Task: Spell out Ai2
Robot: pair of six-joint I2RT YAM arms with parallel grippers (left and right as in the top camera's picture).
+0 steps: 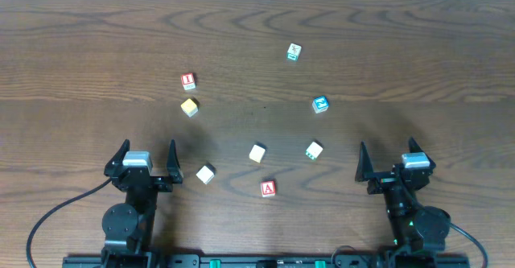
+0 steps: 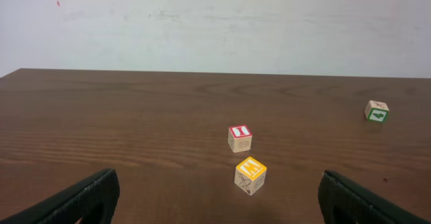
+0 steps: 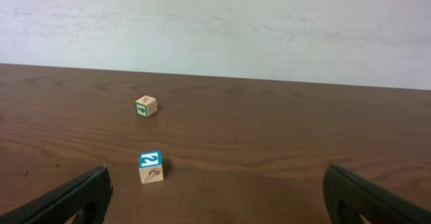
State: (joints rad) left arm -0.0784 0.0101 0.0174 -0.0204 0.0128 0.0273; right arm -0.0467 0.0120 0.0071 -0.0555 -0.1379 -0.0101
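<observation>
The red "A" cube (image 1: 268, 189) lies near the table's front, between the arms. The red "I" cube (image 1: 188, 80) lies at the left middle, also in the left wrist view (image 2: 240, 138). The blue "2" cube (image 1: 320, 104) lies right of centre, also in the right wrist view (image 3: 150, 166). My left gripper (image 1: 145, 154) (image 2: 215, 200) is open and empty at the front left, well short of the "I" cube. My right gripper (image 1: 393, 157) (image 3: 215, 197) is open and empty at the front right, with the "2" cube ahead to its left.
A yellow cube (image 1: 189, 107) (image 2: 250, 175) sits just in front of the "I" cube. Two cream cubes (image 1: 206, 173) (image 1: 257, 153) lie near the centre front. Green-marked cubes lie at centre right (image 1: 314, 150) and far back (image 1: 294, 52) (image 3: 145, 105) (image 2: 376, 111).
</observation>
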